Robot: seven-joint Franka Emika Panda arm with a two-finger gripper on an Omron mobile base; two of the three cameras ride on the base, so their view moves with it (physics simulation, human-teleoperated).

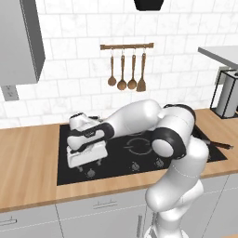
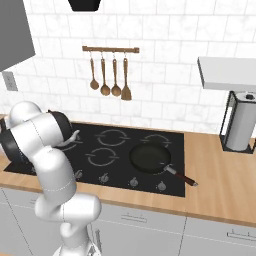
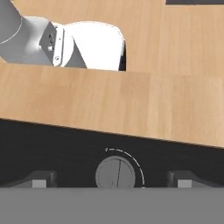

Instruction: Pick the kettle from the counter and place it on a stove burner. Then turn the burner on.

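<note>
Kettle: can't place it for sure. A pale grey sliver point(image 2: 74, 136) pokes out from behind the arm's elbow over the left rear of the cooktop point(image 2: 120, 167). It could be the kettle sitting on the glass, but the arm hides the rest, so I can't confirm it. No kettle stands on any bare stretch of the counter point(image 1: 28, 167), left or right of the cooktop.

Gripper point(image 1: 86, 163) is low over the front left corner of the cooktop, on the knob row. In the hand view the fingers point(image 3: 41, 179) stand wide apart and hold nothing. A round grey knob point(image 3: 116, 173) sits dead centre between them. The tips look close to it but aren't clamped on it yet.

Progress, my read:
- The pick and place is probably done. The hand is empty, it is parked at the controls, and the counter is bare of any kettle.
- The burner-on step is in hand. The knob is lined up but not gripped.
- Can't tell from the knob's pointer line whether it is off.

Left to do: close on the knob and rotate it.

Frying pan point(image 2: 150, 157) sits on the front right ring, well clear of the hand.
</note>
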